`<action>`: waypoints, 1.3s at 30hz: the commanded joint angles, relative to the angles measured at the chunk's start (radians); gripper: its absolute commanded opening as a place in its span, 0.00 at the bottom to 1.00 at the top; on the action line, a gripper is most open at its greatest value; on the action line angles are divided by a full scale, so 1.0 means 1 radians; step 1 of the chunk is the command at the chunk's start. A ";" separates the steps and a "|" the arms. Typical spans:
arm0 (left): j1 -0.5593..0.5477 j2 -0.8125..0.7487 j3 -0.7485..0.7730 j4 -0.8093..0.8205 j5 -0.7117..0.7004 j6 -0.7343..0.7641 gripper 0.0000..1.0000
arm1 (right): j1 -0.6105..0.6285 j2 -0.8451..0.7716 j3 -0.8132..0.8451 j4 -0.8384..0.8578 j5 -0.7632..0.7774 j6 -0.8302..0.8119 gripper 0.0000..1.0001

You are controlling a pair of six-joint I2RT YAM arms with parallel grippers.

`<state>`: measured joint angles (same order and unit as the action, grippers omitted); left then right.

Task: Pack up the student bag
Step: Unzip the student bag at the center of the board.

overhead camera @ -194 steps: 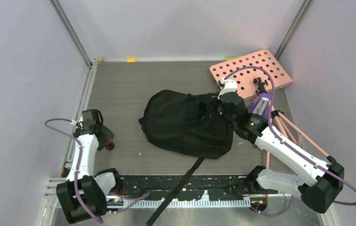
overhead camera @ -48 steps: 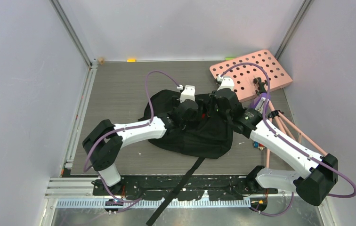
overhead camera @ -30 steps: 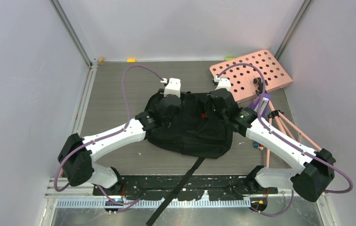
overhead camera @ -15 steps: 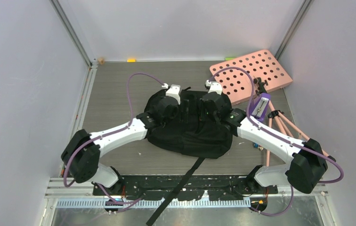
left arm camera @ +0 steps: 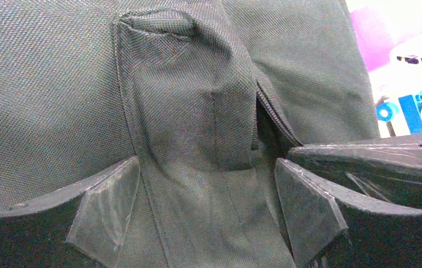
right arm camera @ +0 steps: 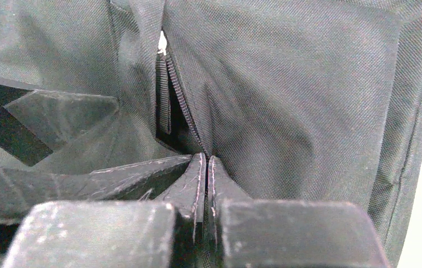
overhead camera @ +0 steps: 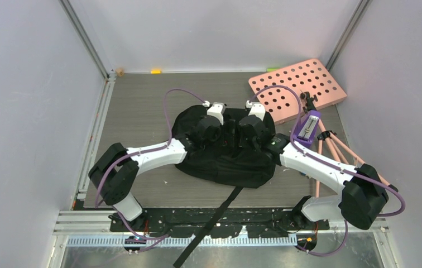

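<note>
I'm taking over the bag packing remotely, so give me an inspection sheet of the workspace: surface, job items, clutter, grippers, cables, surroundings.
Surface: grey wood-grain table.
Job's things: black backpack lies mid-table, zipper slightly open; strap trails over the near edge.
Clutter: pink board with holes, purple gadget and pink rods at the right.
Grippers: left gripper open, straddling a fabric fold; right gripper shut at the zipper, grip unclear.
Cables: purple cables arch from both wrists.
Surroundings: pale walls, metal posts.
</note>
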<state>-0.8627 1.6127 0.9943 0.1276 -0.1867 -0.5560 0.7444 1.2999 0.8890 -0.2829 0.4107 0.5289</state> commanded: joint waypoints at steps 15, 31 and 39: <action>-0.061 0.032 0.055 0.031 -0.387 0.037 0.24 | 0.004 -0.046 -0.038 0.032 0.029 0.009 0.00; 0.129 -0.195 -0.050 0.066 0.436 0.014 0.00 | -0.008 0.070 -0.100 0.389 -0.266 0.037 0.00; 0.169 -0.170 -0.082 0.118 0.506 -0.072 0.00 | -0.008 0.100 -0.127 0.546 -0.353 0.078 0.07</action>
<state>-0.6937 1.4731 0.9241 0.1436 0.1761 -0.5488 0.7223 1.3750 0.7494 0.1120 0.1680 0.5606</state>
